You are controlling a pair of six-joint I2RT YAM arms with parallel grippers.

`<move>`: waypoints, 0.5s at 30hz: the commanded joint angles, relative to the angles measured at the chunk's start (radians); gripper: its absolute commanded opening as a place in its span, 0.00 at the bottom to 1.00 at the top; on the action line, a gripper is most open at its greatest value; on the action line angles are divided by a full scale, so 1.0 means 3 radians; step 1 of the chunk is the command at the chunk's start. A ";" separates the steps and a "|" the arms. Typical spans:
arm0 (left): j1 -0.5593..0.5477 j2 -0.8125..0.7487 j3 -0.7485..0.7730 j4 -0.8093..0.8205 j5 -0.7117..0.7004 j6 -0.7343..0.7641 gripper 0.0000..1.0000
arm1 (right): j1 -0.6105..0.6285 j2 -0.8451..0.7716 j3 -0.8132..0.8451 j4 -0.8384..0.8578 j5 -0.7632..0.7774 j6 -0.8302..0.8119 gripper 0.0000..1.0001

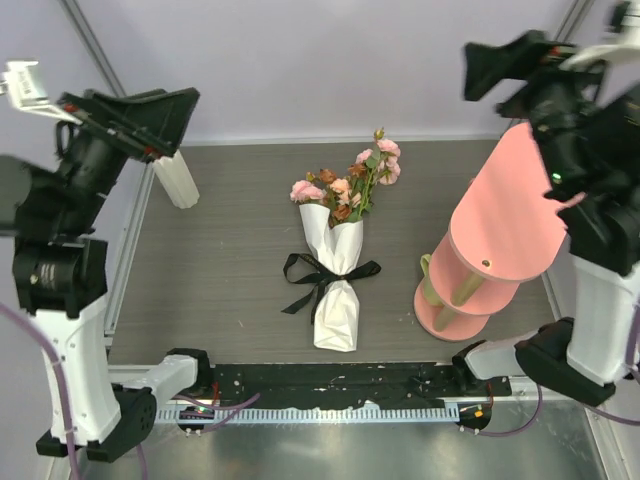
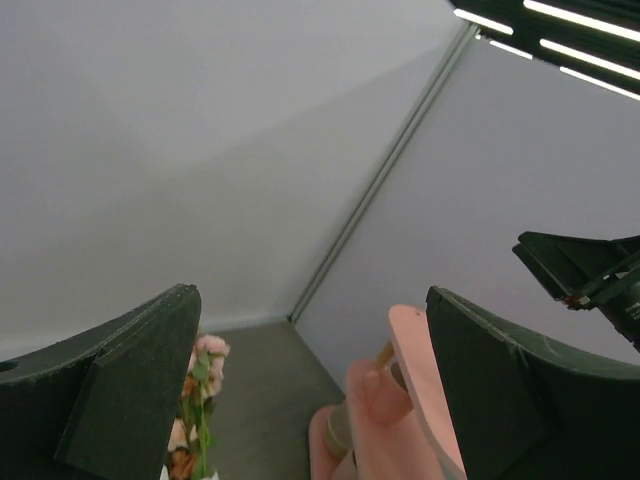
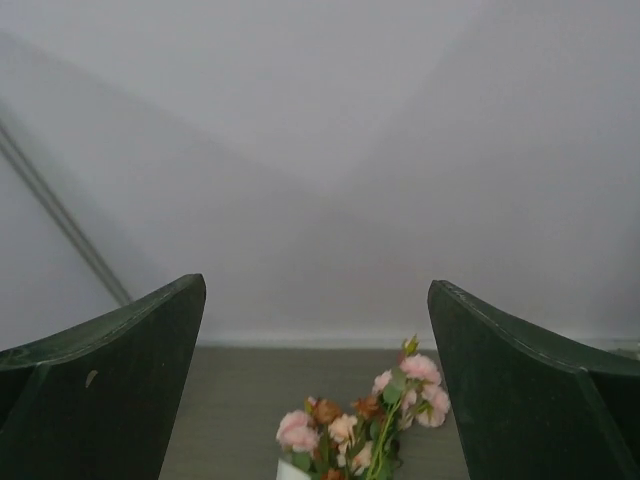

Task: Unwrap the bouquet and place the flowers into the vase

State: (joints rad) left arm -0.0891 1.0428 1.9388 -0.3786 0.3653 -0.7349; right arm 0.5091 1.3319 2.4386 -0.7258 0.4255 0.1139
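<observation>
The bouquet (image 1: 335, 290) lies flat mid-table, its white paper cone tied with a black ribbon bow (image 1: 325, 272). Its pink and rust-brown flowers (image 1: 350, 185) point toward the back wall. They also show low in the left wrist view as flowers (image 2: 200, 400) and in the right wrist view as flowers (image 3: 365, 420). The white ribbed vase (image 1: 178, 182) stands at the back left, partly hidden by my left gripper (image 1: 180, 120). Raised high, the left gripper (image 2: 312, 292) is open and empty. My right gripper (image 1: 480, 70), also held high at the back right, is open with nothing in it (image 3: 317, 283).
A big pink tiered stand (image 1: 500, 230) stands at the right of the table, below the right arm, and shows again as the stand (image 2: 400, 420) in the left wrist view. A black rail (image 1: 330, 380) runs along the near edge between the arm bases.
</observation>
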 commanded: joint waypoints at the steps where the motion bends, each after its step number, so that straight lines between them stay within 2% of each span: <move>1: 0.0021 -0.0004 -0.0239 -0.0164 0.0367 -0.0107 1.00 | 0.0056 0.0121 -0.0264 -0.0092 -0.1018 0.0408 1.00; 3: 0.0021 -0.0019 -0.0499 -0.0190 0.0459 -0.0102 1.00 | 0.0215 0.0106 -0.0544 0.0031 -0.1137 0.0474 1.00; 6: 0.0021 -0.0050 -0.0918 -0.0262 0.0536 -0.0061 1.00 | 0.0700 0.0111 -0.0810 0.0082 -0.0893 0.0449 1.00; 11: 0.0021 -0.0096 -0.1589 -0.0246 0.0807 0.0021 1.00 | 0.1757 0.0269 -0.0955 -0.0050 -0.0178 0.0295 1.00; 14: 0.0021 -0.0142 -0.2064 -0.0246 0.0889 0.0102 1.00 | 0.2009 0.0285 -0.1189 -0.0051 -0.0089 0.0402 1.00; 15: 0.0021 -0.0152 -0.2288 -0.0267 0.0889 0.0138 1.00 | 0.2046 0.0260 -0.1448 -0.0020 -0.0094 0.0443 1.00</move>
State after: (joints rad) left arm -0.0891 1.0153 1.3933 -0.4549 0.5591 -0.7395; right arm 1.0542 1.4269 2.1178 -0.7639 0.3077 0.2165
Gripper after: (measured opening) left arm 0.996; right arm 0.996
